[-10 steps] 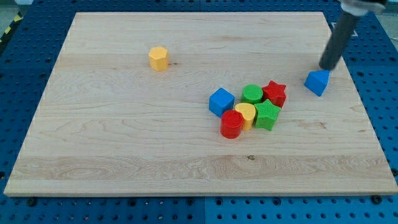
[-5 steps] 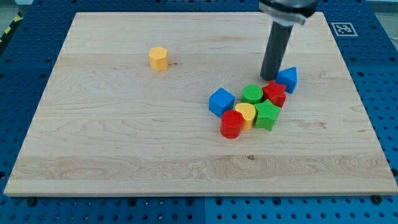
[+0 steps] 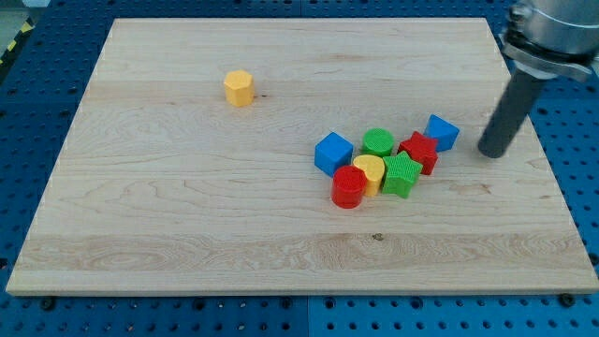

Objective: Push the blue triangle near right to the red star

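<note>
The blue triangle (image 3: 442, 131) lies at the upper right of the red star (image 3: 418, 152), touching or almost touching it. My tip (image 3: 491, 153) stands on the board to the right of the blue triangle, a short gap away from it and not touching it. The red star sits at the right end of a tight cluster of blocks.
The cluster holds a green cylinder (image 3: 378, 142), a green block (image 3: 402, 175), a yellow heart-like block (image 3: 370, 172), a red cylinder (image 3: 348, 187) and a blue cube (image 3: 333, 153). A yellow hexagon block (image 3: 239, 88) sits alone at the upper left. The board's right edge (image 3: 543, 159) is near my tip.
The blue triangle slid left to the red star, then shifted slightly. My tip went from above the triangle to its left, and now stands to its right.
</note>
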`<state>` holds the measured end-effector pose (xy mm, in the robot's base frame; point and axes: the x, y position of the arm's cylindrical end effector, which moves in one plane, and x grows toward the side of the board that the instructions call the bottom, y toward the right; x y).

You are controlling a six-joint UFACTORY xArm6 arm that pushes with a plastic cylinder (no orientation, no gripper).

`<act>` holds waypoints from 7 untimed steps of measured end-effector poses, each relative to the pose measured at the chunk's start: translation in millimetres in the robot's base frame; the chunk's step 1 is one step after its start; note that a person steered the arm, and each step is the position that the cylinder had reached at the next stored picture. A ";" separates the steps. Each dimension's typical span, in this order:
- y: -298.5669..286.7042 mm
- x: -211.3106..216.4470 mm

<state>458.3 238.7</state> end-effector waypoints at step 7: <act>-44.7 -115.7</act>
<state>342.6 194.0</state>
